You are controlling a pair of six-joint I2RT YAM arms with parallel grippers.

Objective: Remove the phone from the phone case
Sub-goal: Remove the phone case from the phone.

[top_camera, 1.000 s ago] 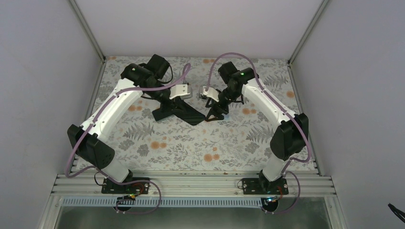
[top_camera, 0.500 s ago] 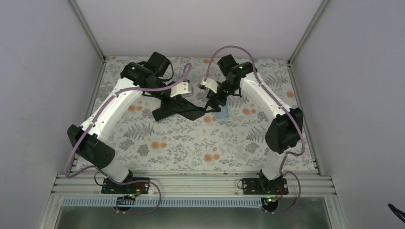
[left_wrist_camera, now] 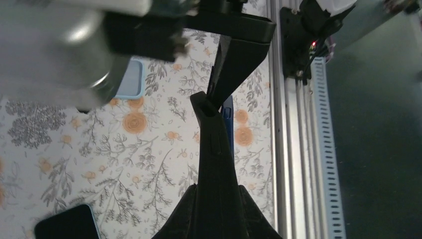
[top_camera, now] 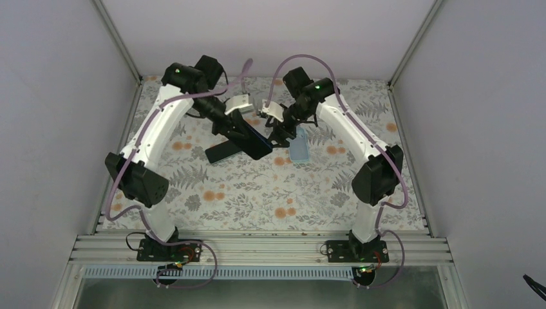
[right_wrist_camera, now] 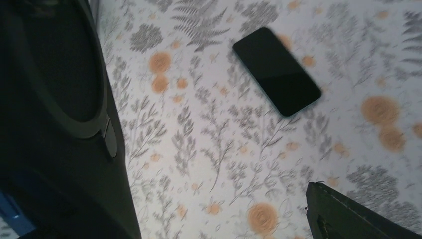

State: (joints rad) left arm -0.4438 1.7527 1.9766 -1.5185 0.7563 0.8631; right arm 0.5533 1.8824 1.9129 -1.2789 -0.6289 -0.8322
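The case (top_camera: 298,152) lies flat on the table (top_camera: 257,199) by itself, and the phone (top_camera: 219,154) lies screen up off to its left, the two apart. The left gripper (left_wrist_camera: 211,102) hangs above the table between them with its fingers closed on a thin dark thing (a blue edge shows on it, but I cannot tell what it is). The right gripper (top_camera: 281,135) hovers just beside the case, its fingers (right_wrist_camera: 59,124) spread wide with the floral table and the phone showing between them.
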